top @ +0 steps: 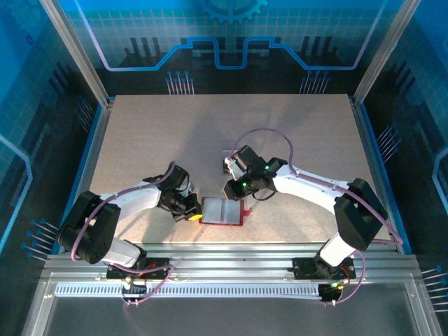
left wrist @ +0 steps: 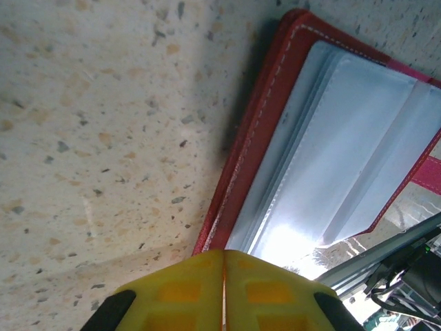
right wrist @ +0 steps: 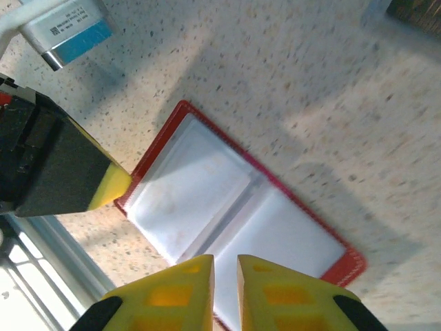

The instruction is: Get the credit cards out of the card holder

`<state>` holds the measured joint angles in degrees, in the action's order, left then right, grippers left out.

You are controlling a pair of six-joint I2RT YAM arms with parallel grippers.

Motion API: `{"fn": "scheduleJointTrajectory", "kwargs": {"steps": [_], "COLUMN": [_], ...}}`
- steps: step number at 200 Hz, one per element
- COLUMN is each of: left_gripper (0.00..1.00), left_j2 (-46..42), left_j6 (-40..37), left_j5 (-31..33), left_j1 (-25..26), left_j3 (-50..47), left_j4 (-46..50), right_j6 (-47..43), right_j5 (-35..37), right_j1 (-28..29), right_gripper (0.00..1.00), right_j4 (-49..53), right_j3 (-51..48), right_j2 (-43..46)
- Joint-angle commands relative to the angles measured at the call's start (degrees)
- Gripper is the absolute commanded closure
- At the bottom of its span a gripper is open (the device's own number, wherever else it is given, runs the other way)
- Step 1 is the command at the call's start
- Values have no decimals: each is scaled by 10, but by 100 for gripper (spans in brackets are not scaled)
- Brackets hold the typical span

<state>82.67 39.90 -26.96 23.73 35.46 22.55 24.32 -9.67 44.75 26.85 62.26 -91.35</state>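
The dark-red card holder (top: 222,212) lies open and flat near the table's front edge, its pale grey pockets (right wrist: 186,183) facing up. I can make out no card in the pockets, and the credit cards are out of view. My left gripper (top: 192,212) is shut, its yellow tips (left wrist: 224,272) pressed together at the holder's left red border (left wrist: 258,131). My right gripper (right wrist: 225,265) hovers above the holder's middle fold with a narrow gap between its fingers and nothing in it.
A white block with a printed label and a blue stripe (right wrist: 69,31) sits above the left gripper's body; it looks like part of that arm. A dark object (right wrist: 417,10) shows at the far corner. The metal rail (top: 224,260) runs just in front of the holder's near side.
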Motion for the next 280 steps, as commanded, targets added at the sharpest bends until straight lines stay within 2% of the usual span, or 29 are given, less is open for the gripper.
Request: {"fn": "scheduleJointTrajectory", "kwargs": {"steps": [1,61,132,193,280], "left_gripper": [92,92,93,93,96], "left_j2": [4,19,1,-45,9], "left_j6": [-16,-2,9,29,30], "left_j5": [-17,-20,-8,12,11], "left_j1": [10,33,38,29,21], "left_j3": [-4,-17,-20,-3,17], "left_j4": [7,-17,-22,-17,-47], "right_j6": [116,199,277,294,304], "right_j5": [-25,-74,-86,-74,-65], "right_j1": [15,33,65,74,74], "right_gripper": [85,85,86,86,83], "right_j4": [-72,-85,-129,-112,-103], "right_j3": [-19,-20,3,26,25], "right_j2": [10,-40,-105,-140,-160]}}
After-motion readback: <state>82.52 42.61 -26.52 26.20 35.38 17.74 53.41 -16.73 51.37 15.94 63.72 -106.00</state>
